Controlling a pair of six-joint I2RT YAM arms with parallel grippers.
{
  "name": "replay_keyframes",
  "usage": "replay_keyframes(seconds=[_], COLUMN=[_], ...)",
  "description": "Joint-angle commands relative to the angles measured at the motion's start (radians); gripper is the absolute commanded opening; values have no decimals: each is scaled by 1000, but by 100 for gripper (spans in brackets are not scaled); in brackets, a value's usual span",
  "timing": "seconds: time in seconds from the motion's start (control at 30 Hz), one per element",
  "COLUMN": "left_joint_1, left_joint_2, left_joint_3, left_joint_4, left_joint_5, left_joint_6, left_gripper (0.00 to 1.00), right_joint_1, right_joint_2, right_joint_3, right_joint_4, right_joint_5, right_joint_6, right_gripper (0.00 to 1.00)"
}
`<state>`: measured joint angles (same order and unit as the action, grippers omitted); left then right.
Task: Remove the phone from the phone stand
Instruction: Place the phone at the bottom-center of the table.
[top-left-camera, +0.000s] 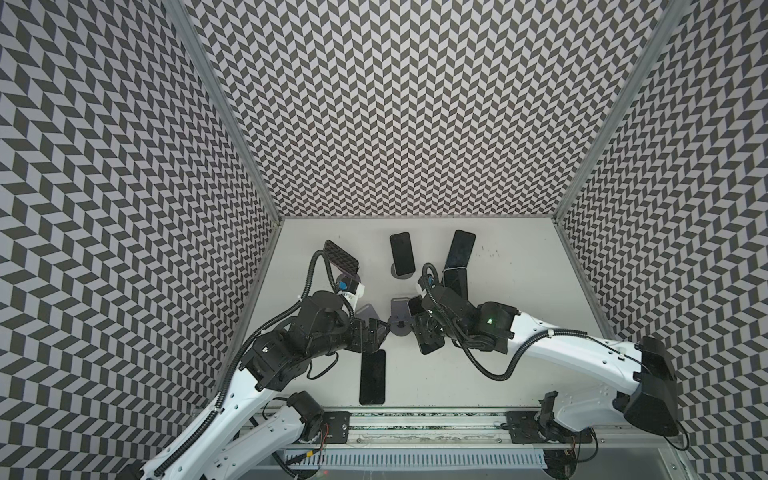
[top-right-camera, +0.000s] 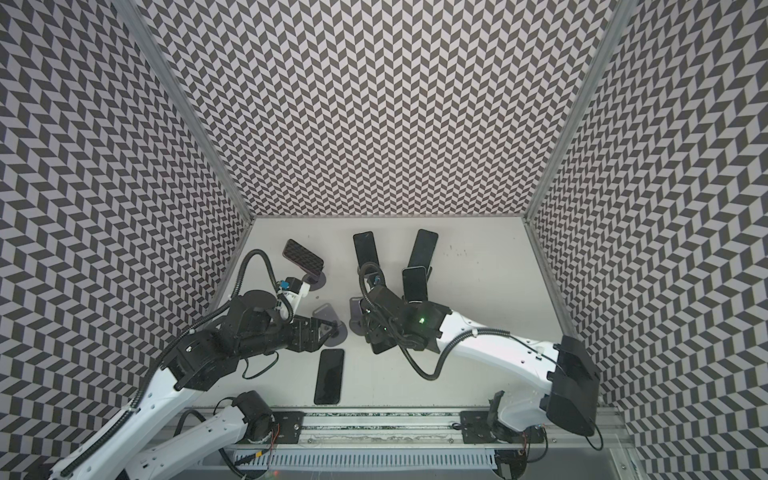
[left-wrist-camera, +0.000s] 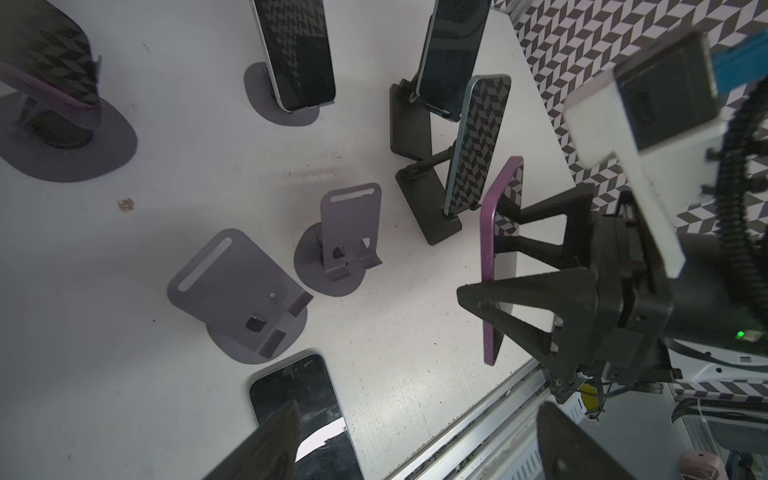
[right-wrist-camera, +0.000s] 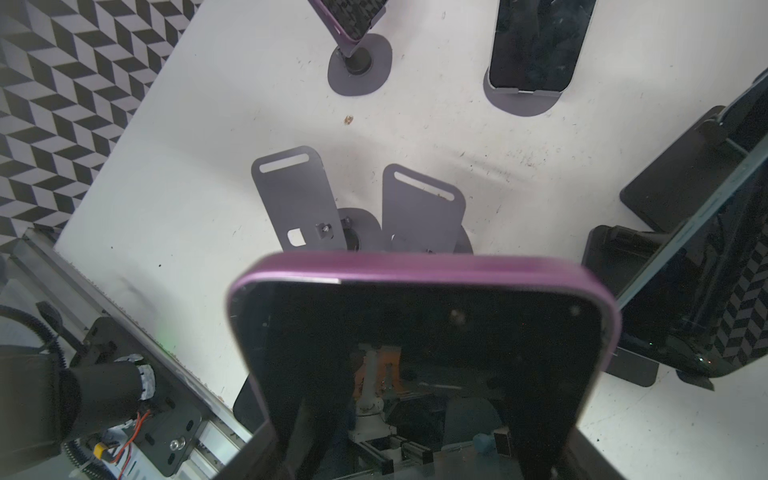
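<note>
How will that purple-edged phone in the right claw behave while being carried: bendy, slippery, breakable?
Probably stiff: the purple-edged phone juts straight from the right claw without sagging. Likely slippery: its glossy screen mirrors the surroundings, and only its side edges are pinched. Possibly breakable if dropped, given that glass-like face.

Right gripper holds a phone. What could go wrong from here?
The purple phone hangs in the right gripper with much of its length past the fingers; it might slip or tilt. Lowered carelessly, it could knock the empty grey stands beside it or the teal-edged phone on its black stand.
</note>
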<state>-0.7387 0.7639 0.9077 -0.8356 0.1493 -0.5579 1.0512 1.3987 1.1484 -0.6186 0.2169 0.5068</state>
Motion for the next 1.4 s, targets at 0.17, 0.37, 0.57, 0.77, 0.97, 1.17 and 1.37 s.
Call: replay_keyframes(seconds=[0.17, 0.37, 0.57, 0.77, 0.97, 1.17, 1.37], left_joint_1=[-171, -239, -260, -260, -260, -260, -260], left_joint_2=[55, 8, -33, -80, -135, -210, -284], left_joint_3=[7, -4, -3, 0, -18, -23, -39], left_joint_4=[59, 51, 2, -36, -106, -179, -225], left_joint_5=[-107, -107, -78, 3, 16, 25, 39], left_joint_6=[-99, -166, -171, -125, -122, -123, -102], left_gripper=[92, 91, 92, 92, 92, 92, 92], right_joint_1=[-27, -26, -28, -12, 9, 56, 134], right_joint_2=[-60, -69, -21, 21, -19, 0, 37], right_joint_3=[-15, -9, 60, 136, 76, 85, 87], right_joint_4=[86, 51, -21, -101, -93, -118, -120], right_joint_5=[-8, -64, -75, -107, -115, -78, -39], right_joint_6=[4, 55, 132, 239, 370, 444, 525], right_gripper=[52, 51, 50, 50, 49, 48, 48])
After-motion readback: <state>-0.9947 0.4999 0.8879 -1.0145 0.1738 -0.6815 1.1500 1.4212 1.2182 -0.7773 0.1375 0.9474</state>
